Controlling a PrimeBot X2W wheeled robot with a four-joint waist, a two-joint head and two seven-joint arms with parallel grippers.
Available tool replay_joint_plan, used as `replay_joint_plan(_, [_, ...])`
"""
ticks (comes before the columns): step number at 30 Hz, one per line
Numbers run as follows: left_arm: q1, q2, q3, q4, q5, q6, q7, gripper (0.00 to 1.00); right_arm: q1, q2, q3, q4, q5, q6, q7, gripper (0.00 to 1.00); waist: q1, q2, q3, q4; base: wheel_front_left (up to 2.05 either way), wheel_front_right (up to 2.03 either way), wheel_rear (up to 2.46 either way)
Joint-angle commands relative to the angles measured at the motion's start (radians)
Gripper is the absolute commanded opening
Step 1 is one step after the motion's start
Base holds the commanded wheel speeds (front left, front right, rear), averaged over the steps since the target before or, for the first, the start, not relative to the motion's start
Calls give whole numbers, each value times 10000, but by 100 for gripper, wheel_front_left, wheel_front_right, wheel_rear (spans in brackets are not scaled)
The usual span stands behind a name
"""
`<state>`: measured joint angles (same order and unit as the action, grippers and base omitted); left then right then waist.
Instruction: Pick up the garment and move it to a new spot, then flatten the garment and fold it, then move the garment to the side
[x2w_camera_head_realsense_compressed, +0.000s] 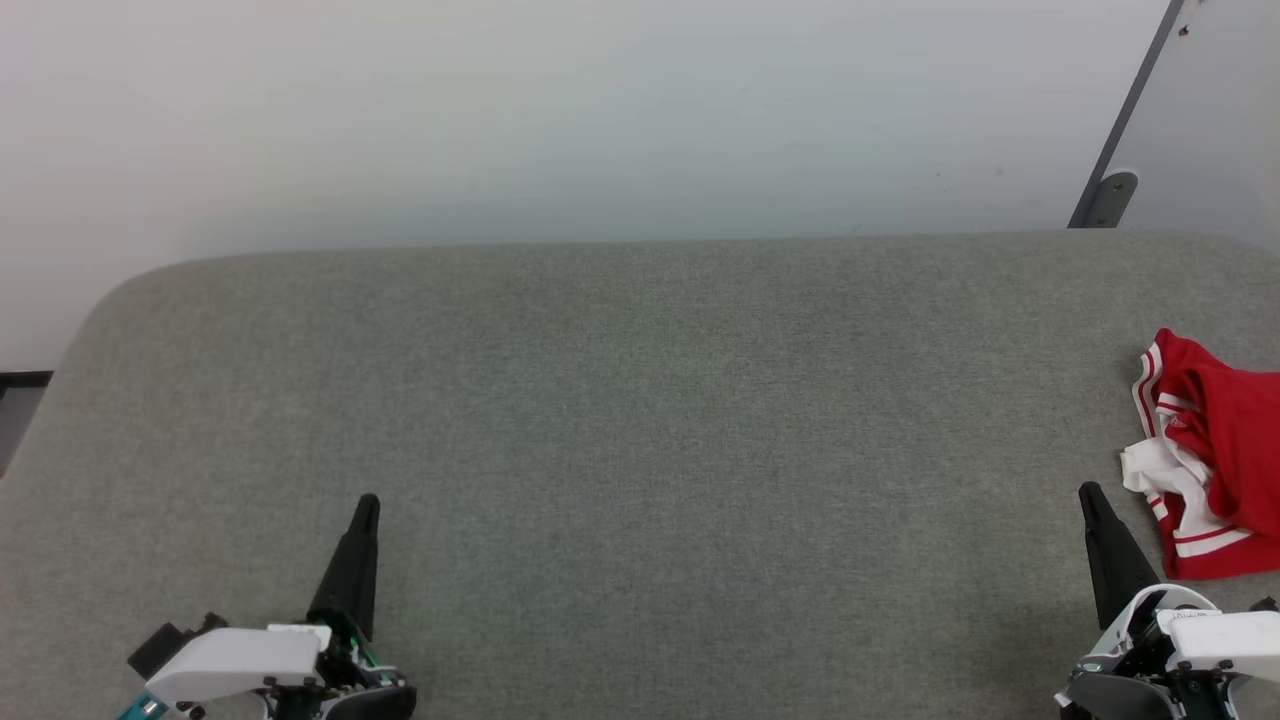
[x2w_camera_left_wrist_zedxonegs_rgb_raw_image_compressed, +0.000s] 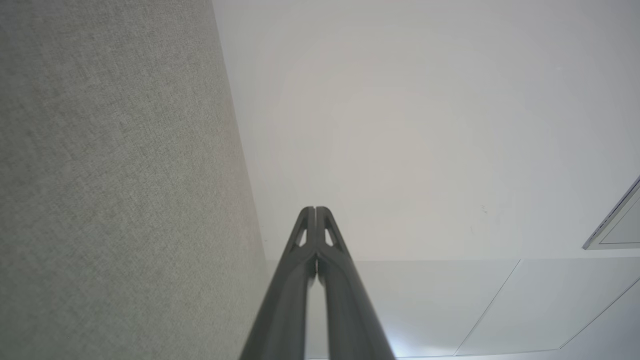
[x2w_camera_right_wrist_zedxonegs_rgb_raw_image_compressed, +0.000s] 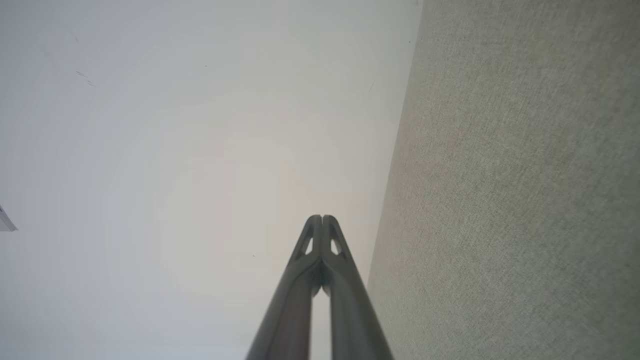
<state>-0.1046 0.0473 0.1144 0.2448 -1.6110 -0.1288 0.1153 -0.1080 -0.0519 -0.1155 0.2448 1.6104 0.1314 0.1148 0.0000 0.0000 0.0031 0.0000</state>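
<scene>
Head view: a crumpled red-and-white garment (x2w_camera_head_realsense_compressed: 1225, 450) lies at the grey bench's (x2w_camera_head_realsense_compressed: 640, 400) right edge. The left tool (x2w_camera_head_realsense_compressed: 367, 502) and right tool (x2w_camera_head_realsense_compressed: 1088, 492) are closed and empty, near the front edge.
Left wrist view: left tool (x2w_camera_left_wrist_zedxonegs_rgb_raw_image_compressed: 315, 209) fingers pressed together.
Right wrist view: right tool (x2w_camera_right_wrist_zedxonegs_rgb_raw_image_compressed: 322, 217) likewise closed.

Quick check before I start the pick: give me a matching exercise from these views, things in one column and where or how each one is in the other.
Things:
1. garment
2. left gripper
3. right gripper
4. table

Place or state:
A. grey fabric top, spread across the middle of the head view
B. shut, at the lower left, far from the red cloth
C. bunched up, red and white, at the right edge
D. shut, at the lower right, next to the red cloth

Pairs: 1-C, 2-B, 3-D, 4-A
</scene>
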Motion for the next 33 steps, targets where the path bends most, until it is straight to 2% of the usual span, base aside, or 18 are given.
replay_joint_plan(1, [-108, 8, 13, 10, -33, -36, 14, 0, -19, 35, 12, -21, 49, -14, 23, 0, 0, 0, 0, 0, 0, 0, 0])
replay_joint_plan(33, [-107, 9, 10, 9, -35, -36, 12, 0, -18, 35, 13, -21, 49, -14, 22, 0, 0, 0, 0, 0, 0, 0, 0])
